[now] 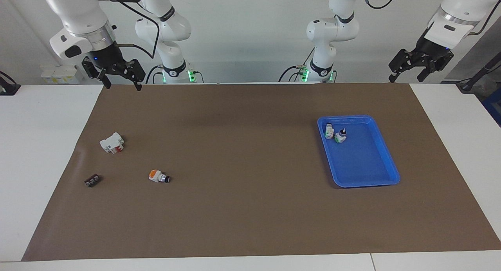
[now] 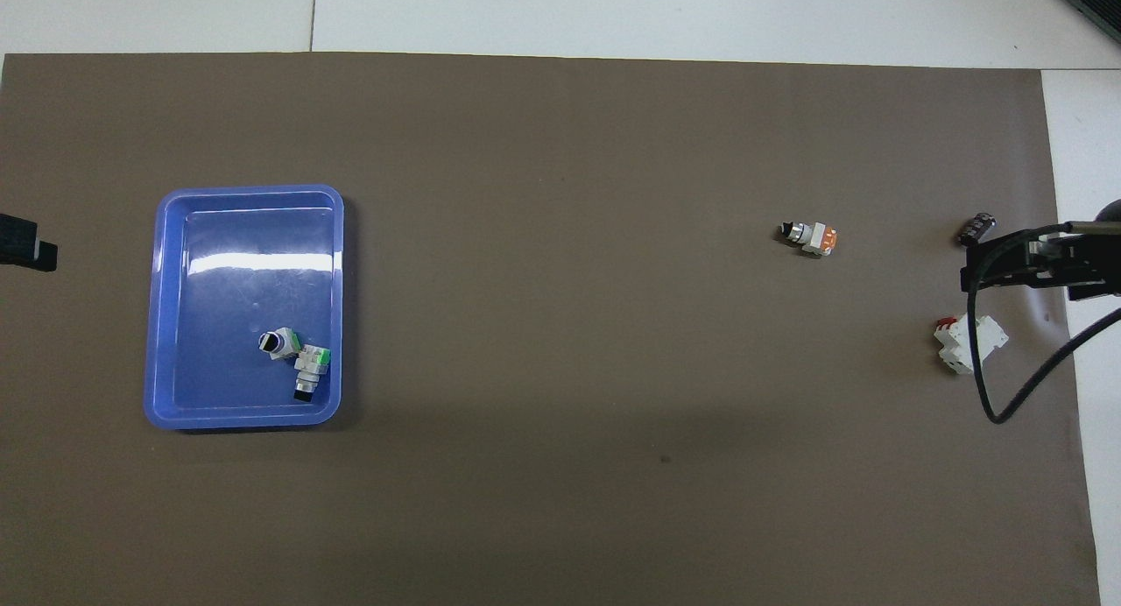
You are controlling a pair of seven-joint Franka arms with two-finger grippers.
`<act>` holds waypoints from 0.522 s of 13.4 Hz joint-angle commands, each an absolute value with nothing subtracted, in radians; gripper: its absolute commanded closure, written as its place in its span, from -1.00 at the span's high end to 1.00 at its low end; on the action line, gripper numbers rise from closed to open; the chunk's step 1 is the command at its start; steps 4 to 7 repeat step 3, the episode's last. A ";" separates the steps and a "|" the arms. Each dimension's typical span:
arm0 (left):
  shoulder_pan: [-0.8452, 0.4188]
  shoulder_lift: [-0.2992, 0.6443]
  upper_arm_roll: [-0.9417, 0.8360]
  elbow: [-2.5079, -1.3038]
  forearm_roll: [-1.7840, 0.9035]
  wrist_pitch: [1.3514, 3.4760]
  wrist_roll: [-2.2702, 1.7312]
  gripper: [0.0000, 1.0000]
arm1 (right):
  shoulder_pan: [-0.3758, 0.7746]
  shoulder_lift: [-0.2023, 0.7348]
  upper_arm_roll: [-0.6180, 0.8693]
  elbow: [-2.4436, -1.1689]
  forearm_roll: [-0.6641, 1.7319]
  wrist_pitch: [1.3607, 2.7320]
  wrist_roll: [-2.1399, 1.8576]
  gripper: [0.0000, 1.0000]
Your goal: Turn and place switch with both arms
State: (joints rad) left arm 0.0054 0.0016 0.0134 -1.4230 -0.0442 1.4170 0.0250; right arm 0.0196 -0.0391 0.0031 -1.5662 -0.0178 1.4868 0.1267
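Two switches [image 1: 329,130] [image 2: 311,370] touching in tray [image 1: 385,155] [image 2: 166,326], in corner nearest robots, toward left arm's end of worktop [image 1: 250,224]. Left hand [image 1: 408,70] raised, well apart from tray, fingers spread, empty. Right hand [image 1: 119,80] raised over right arm's end, spread, empty.

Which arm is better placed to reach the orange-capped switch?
Right. The right end effector hangs at the end where the orange-capped switch lies; the left end effector waits near the blue tray.

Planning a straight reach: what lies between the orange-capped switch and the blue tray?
Nothing: in both views only bare brown mat runs from the orange-capped switch to the blue tray.
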 commanded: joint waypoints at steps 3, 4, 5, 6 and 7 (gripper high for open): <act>0.000 -0.025 0.011 -1.451 -0.025 1.408 0.008 1.00 | 0.012 -0.057 0.006 -1.583 -0.006 1.491 0.109 0.99; 0.000 -0.025 0.011 -1.451 -0.025 1.408 0.008 1.00 | 0.012 -0.057 0.006 -1.583 -0.006 1.491 0.109 0.99; 0.000 -0.025 0.011 -1.451 -0.025 1.408 0.008 1.00 | 0.012 -0.057 0.006 -1.583 -0.006 1.491 0.109 0.99; 0.000 -0.025 0.011 -1.451 -0.025 1.408 0.008 1.00 | 0.012 -0.057 0.006 -1.583 -0.006 1.491 0.109 0.99; 0.000 -0.025 0.011 -1.451 -0.025 1.408 0.008 1.00 | 0.012 -0.057 0.006 -1.583 -0.006 1.491 0.109 0.99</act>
